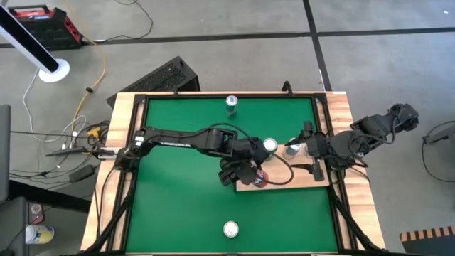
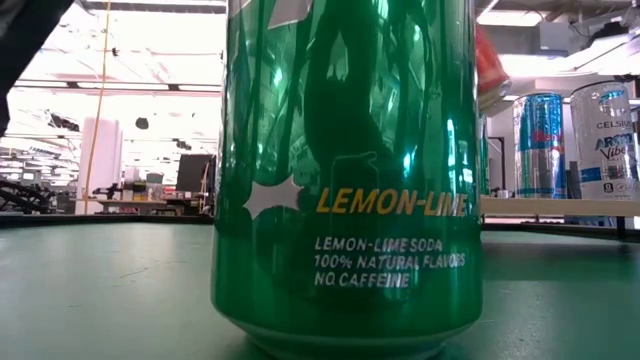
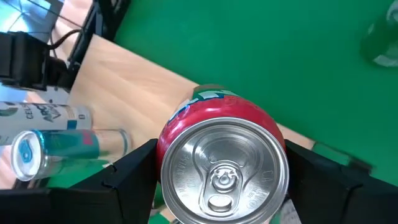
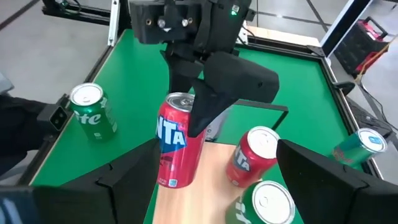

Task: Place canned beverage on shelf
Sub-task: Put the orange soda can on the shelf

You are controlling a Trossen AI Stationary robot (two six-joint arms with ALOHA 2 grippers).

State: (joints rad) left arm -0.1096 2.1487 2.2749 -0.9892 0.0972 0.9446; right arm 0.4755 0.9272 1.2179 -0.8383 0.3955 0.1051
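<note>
- The left gripper (image 4: 186, 93) grasps a red can (image 4: 173, 140) from above, one finger on each side – the can is held in the air above the shelf (image 1: 298, 179) edge that faces the table's middle, its base hidden in the high view.
- The shelf, a light wooden board, lies on the green table (image 1: 178, 206) against the right edge.
- The right gripper (image 1: 293, 149) hovers over the shelf, jaws spread and holding nothing.
- On the shelf stand another red can (image 4: 254, 155), a blue can (image 2: 540, 145) and a white can (image 2: 605, 140).
- A green lemon-lime can (image 2: 345, 170) stands near the table's near edge; a second green can (image 1: 232, 104) near the far edge.
</note>
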